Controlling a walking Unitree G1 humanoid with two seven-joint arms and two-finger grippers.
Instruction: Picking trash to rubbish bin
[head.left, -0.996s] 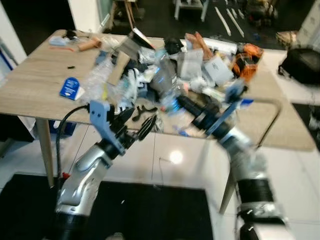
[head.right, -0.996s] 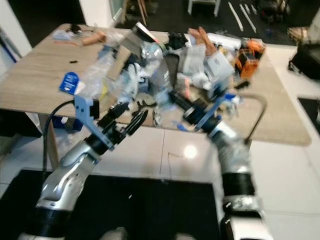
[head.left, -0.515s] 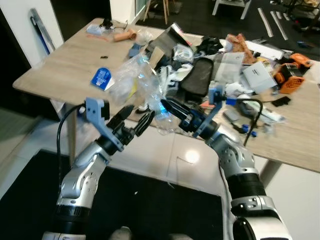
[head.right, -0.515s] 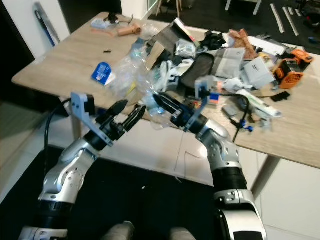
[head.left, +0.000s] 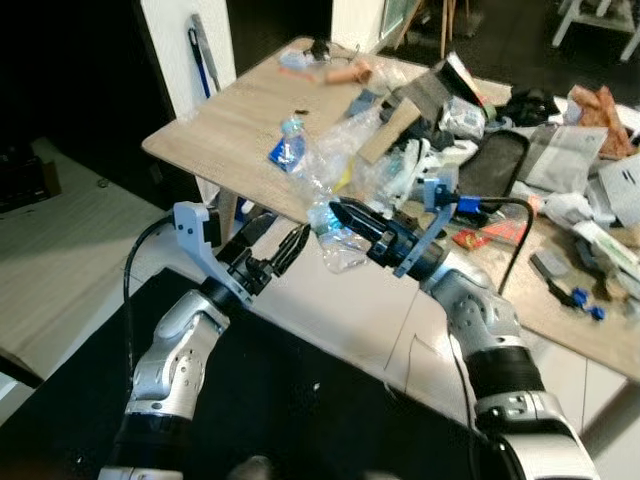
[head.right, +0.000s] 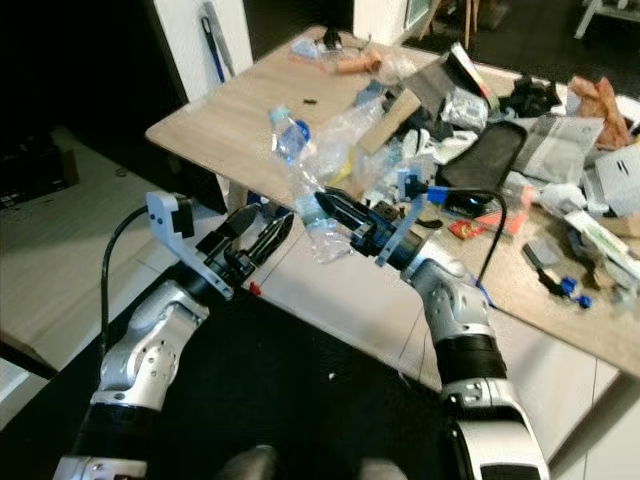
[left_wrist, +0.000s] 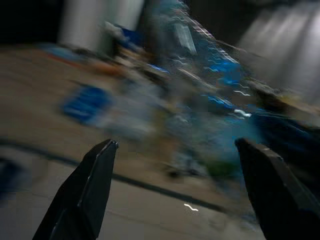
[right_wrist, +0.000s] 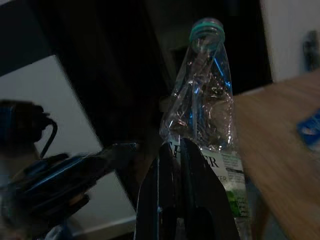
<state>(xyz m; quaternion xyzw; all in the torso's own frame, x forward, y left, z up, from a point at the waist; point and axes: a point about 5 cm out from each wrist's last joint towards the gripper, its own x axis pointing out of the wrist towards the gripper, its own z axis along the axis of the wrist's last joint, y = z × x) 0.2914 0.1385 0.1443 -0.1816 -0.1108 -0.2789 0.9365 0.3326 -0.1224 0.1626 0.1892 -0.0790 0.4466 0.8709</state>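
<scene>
The right gripper (head.left: 345, 215) is pinching a squashed clear plastic bottle (head.left: 318, 190) in the air. A second ago it was still over the messy table (head.left: 240, 130). Now the robot has turned away, and the bottle hangs just off the table's edge, so I think it is going to the bin. The left gripper (head.left: 268, 250) is wide and empty, near the bottle

The crushed plastic bottle (right_wrist: 207, 125) carries a white label with dark capital letters partly hidden behind a black finger; they seem to end in "ER", with smaller lines beneath too blurred to read; nothing on the table's clutter is legible
</scene>
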